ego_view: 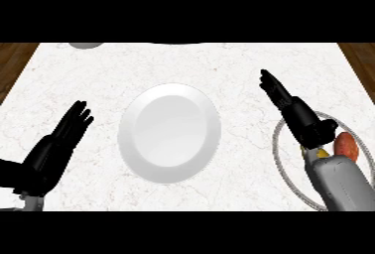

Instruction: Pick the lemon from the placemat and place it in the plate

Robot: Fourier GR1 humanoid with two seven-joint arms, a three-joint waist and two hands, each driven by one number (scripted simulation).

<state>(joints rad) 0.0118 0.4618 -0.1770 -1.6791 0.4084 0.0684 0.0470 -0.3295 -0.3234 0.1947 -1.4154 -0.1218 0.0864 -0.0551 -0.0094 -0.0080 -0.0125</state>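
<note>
A white oval plate (pixel 170 131) lies in the middle of the marble counter. At the right sits a round pale placemat with a grey rim (pixel 279 155), mostly covered by my right forearm. Only a small yellow sliver of the lemon (pixel 322 154) peeks out under my right wrist. My right hand (pixel 296 111) hovers over the placemat's far edge, open, with straight fingers pointing away and to the left. My left hand (pixel 55 146) rests open at the lower left, apart from the plate.
An orange-red elongated item (pixel 346 147) lies on the placemat just right of my wrist. A grey object (pixel 86 45) shows at the counter's far left edge. Brown wood borders the counter at both upper corners.
</note>
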